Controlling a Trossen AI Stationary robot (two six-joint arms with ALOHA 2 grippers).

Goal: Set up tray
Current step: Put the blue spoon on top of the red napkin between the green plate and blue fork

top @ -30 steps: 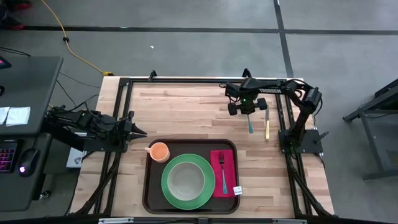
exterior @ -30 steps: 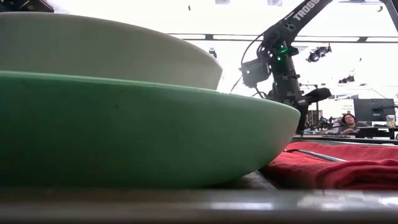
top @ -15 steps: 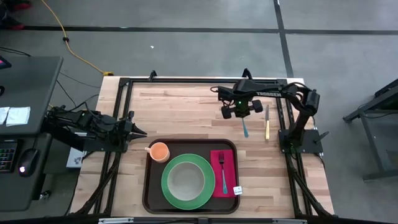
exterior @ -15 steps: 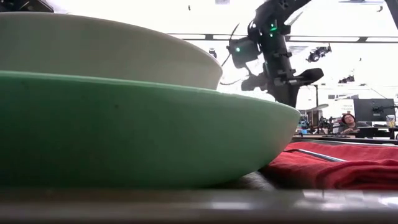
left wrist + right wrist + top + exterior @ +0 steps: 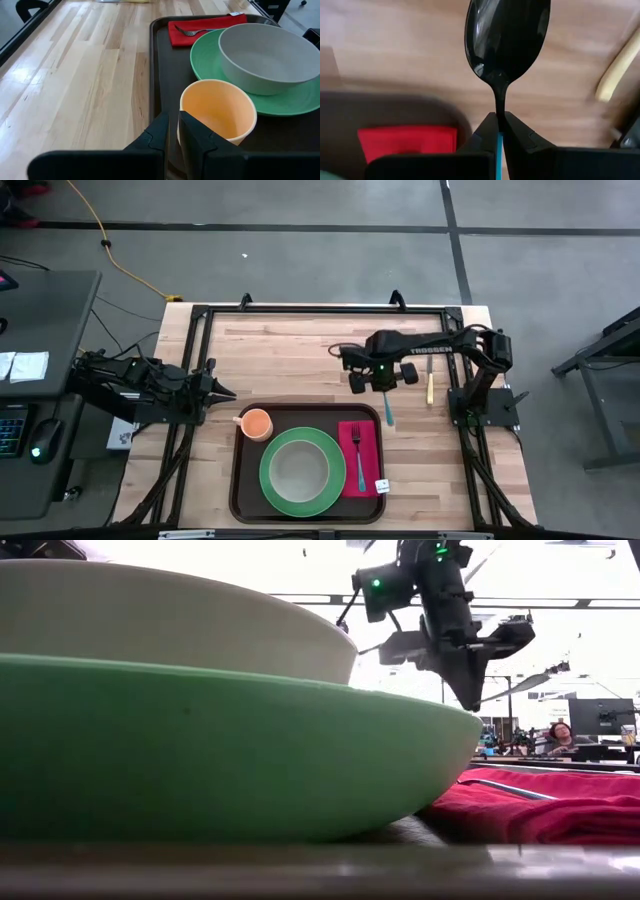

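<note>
Along the near edge of the wooden surface point(image 5: 300, 350), about midway between its left and right edges, I see the dark brown tray point(image 5: 243, 480) lying flat with its long side parallel to that edge. Most of its floor is taken by a green plate point(image 5: 272, 490) with a pale grey bowl point(image 5: 297, 470) sitting in it. On the tray's right end lies a red napkin point(image 5: 347, 470), and a fork point(image 5: 358, 455) rests on it, handle toward the near edge. An orange cup point(image 5: 256, 423) stands upright in the tray's far left corner, just beside the plate.

My right arm reaches over the middle of the surface from its right edge. Its tool point(image 5: 386, 395) is clenched on a spoon point(image 5: 387, 409) with a blue handle, held above the wood just beyond the tray's far right corner; in the right wrist view the dark spoon bowl sticks out past the fingertips point(image 5: 512, 127). A knife point(image 5: 430, 385) with a pale yellow handle lies on the wood near the right edge, apart from the spoon.

My left arm waits at the left edge; its tool point(image 5: 172, 131) is slightly open on nothing, tips close to the cup.
</note>
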